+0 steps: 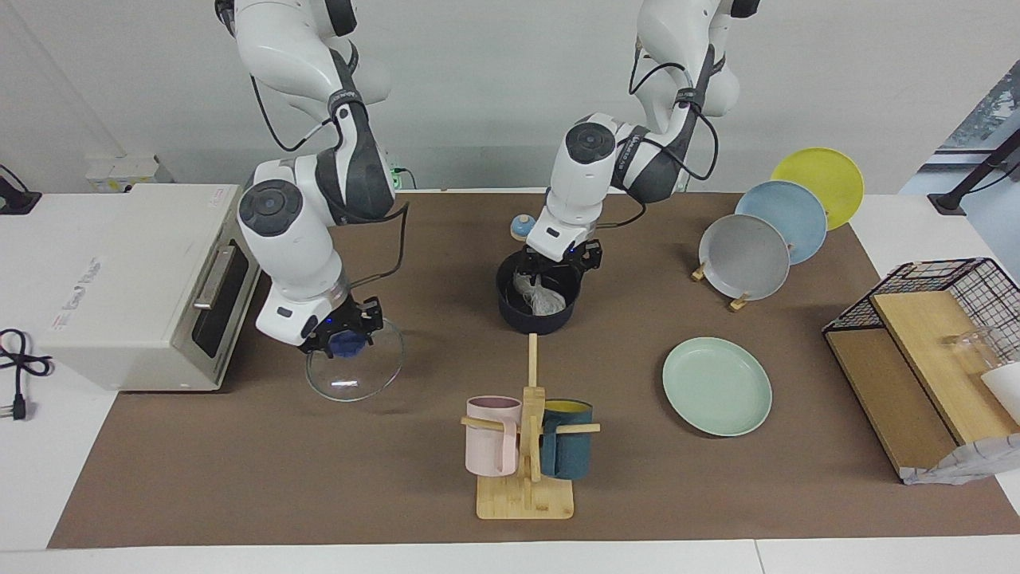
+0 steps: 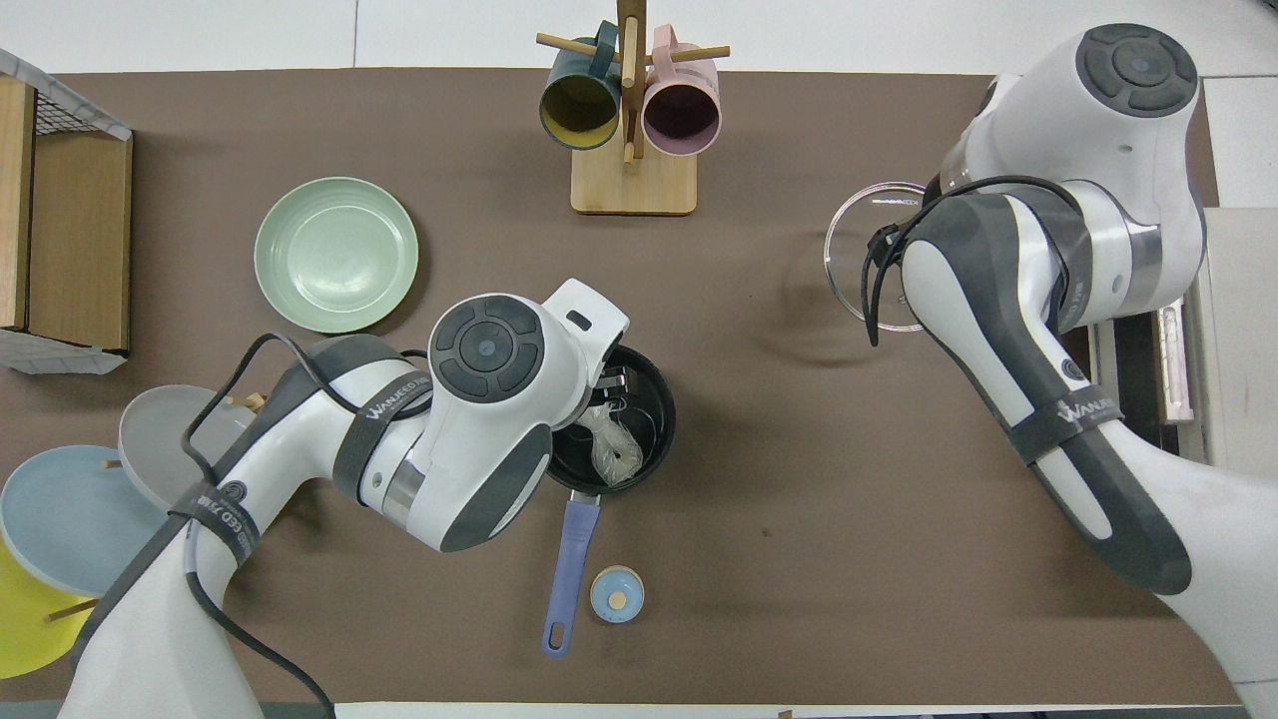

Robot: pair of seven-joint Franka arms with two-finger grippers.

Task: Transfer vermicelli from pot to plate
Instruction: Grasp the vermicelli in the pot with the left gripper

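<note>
Brown mat (image 1: 398, 478), vermicelli (image 1: 543, 298) in pot (image 1: 535, 312), under left end effector (image 1: 558, 263)

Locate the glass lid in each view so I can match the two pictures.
Facing view: glass lid at lower left of centre, in front of the toaster oven.
Overhead view: glass lid at upper right, partly under the right arm.
Shared landmark: the mug rack.

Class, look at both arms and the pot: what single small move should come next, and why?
Probably the left gripper should close on the vermicelli: it is open, coming down over the uncovered pot, while the right gripper holds the glass lid aside.
</note>
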